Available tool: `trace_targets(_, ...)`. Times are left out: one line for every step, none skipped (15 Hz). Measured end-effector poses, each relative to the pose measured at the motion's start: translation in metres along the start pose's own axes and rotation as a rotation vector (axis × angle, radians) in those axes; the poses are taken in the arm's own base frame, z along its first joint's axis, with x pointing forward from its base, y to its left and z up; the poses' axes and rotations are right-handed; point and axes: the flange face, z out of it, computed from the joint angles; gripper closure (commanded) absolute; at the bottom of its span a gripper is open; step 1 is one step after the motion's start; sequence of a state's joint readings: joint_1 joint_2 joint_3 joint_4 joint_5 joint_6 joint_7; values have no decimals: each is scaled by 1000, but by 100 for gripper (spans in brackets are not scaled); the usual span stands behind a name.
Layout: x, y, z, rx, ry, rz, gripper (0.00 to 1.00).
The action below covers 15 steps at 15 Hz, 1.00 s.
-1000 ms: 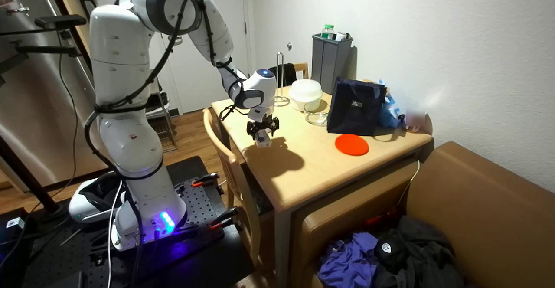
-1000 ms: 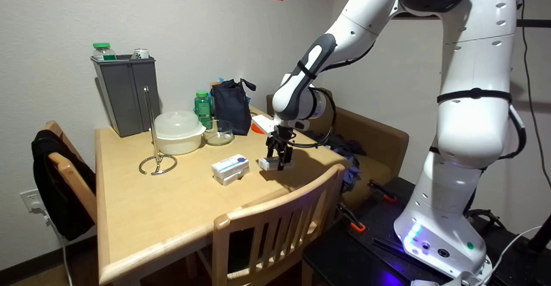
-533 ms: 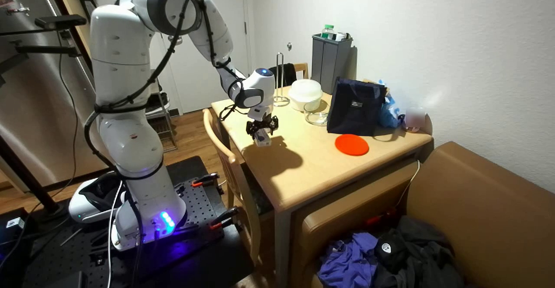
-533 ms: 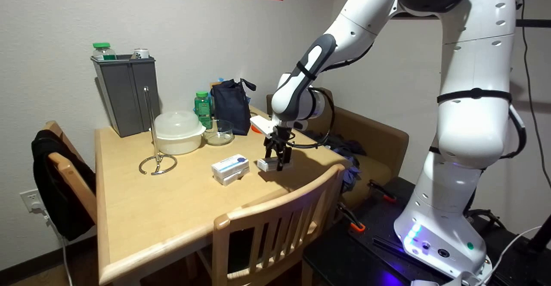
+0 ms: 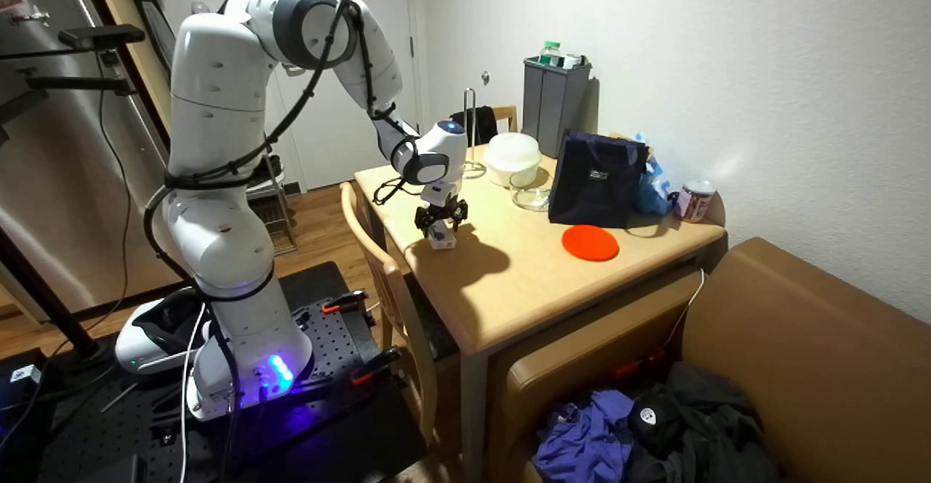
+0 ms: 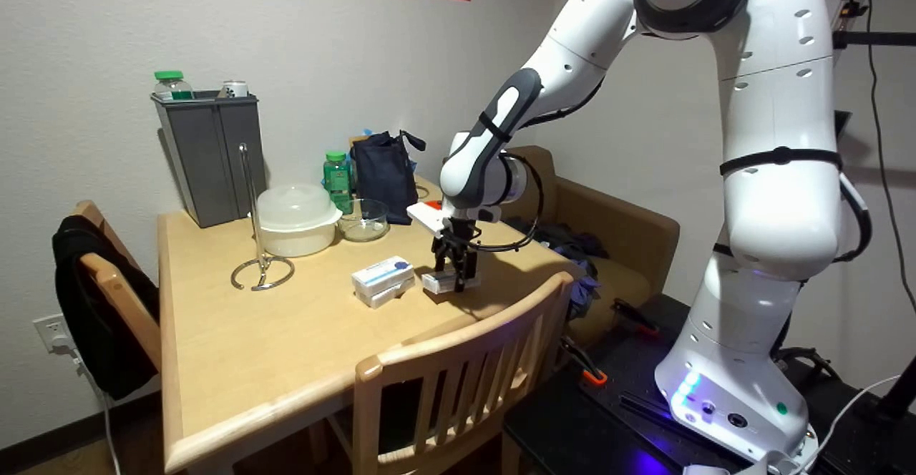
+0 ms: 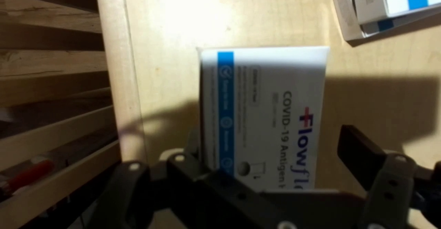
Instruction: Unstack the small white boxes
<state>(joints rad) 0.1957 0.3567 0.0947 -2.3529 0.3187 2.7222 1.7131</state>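
Note:
Two small white boxes are stacked on the table, the upper box (image 6: 383, 273) a little skewed on the lower box (image 6: 392, 295); the stack also shows at the wrist view's upper right edge (image 7: 372, 5). A third white box (image 7: 265, 94) with a blue stripe and lettering lies flat, apart from the stack, and looks to be on the table. My gripper (image 7: 272, 141) is around this box. A gap shows between the box and the right finger; the left finger is close to its other side. The gripper (image 5: 441, 230) looks open. The box also shows in an exterior view (image 6: 438, 283).
The wooden table (image 6: 236, 360) has a chair (image 6: 458, 346) at its near edge. A metal stand (image 6: 261, 275), a white bowl (image 6: 297, 235), a glass bowl (image 6: 363, 223), a green bottle (image 6: 336, 178) and a dark bag (image 6: 386, 174) stand farther back. A red disc (image 5: 590, 242) lies by the bag.
My gripper and its box have moved slightly lower, and a little toward the stack in an exterior view. The fingers look wider apart than before. The stacked boxes have not moved.

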Motion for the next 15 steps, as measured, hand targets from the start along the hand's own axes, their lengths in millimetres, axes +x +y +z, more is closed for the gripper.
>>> trace_targets(-1, -2, 3, -4, 0, -1, 0)
trace_targets(-3, -5, 5, -5, -1, -2, 0)
trace_targets(-4, -6, 7, -5, -1, -2, 0)
trace_targets(-5, -8, 8, -5, 1, -2, 0)
trace_targets(-5, -9, 9, -3, 4, -2, 0)
trace_targets(-5, -9, 9, -2, 8, 3, 0)
trace_targets(-6, -9, 9, -2, 9, 6, 0)
trace_targets(-6, -9, 9, -2, 9, 6, 0)
trace_targets(-6, -9, 9, -3, 9, 6, 0)
trace_targets(-5, -9, 9, -3, 9, 6, 0)
trace_targets(-5, -9, 10, -3, 9, 6, 0)
trace_targets(-5, -9, 10, -4, 9, 6, 0)
trace_targets(-5, -9, 10, -3, 9, 6, 0)
trace_targets(-5, -9, 10, -4, 10, 6, 0)
trace_targets(-5, -9, 11, -5, 10, 5, 0)
